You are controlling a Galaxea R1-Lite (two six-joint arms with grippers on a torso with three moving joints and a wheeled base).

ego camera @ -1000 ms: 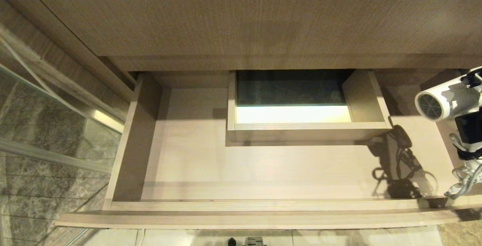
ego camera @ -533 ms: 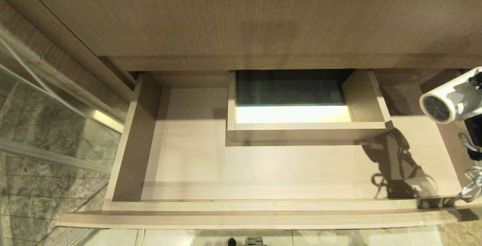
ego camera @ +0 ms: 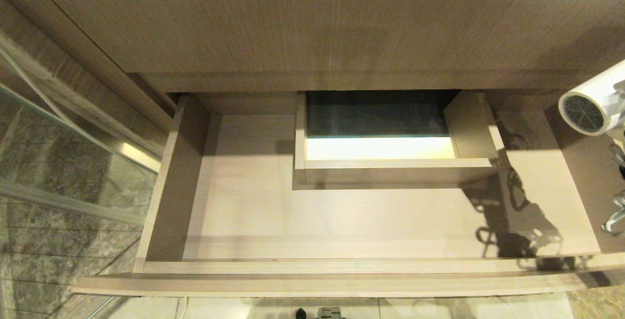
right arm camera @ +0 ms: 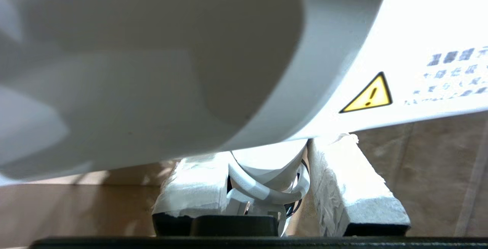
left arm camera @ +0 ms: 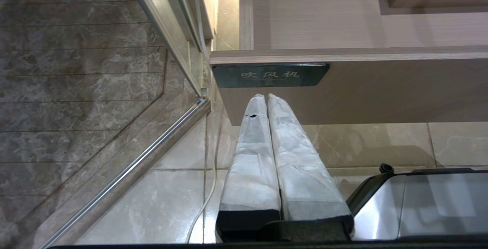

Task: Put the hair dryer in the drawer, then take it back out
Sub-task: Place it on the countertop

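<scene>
The drawer [ego camera: 342,221] stands pulled out wide, its pale floor bare around the boxed cut-out [ego camera: 390,170] at the middle back. The white hair dryer [ego camera: 593,104] hangs above the drawer's right end at the head view's edge, dark grille facing left, with its bundled cord [ego camera: 616,216] dangling below. My right gripper [right arm camera: 267,157] is shut on the dryer's handle, and the barrel [right arm camera: 190,69] fills the right wrist view. My left gripper [left arm camera: 263,98] is shut and empty, parked low in front of the drawer front [left arm camera: 381,89].
A glass shower door with a metal rail [ego camera: 58,162] borders the drawer's left side. The cabinet panel [ego camera: 317,26] rises behind the drawer. A dark label plate [left arm camera: 270,75] sits on the drawer front. My base [left arm camera: 419,203] is beside the left gripper.
The hair dryer has moved up and to the right, further off the head view's edge, and the cord has risen with it. Its shadow on the drawer floor has shifted.
</scene>
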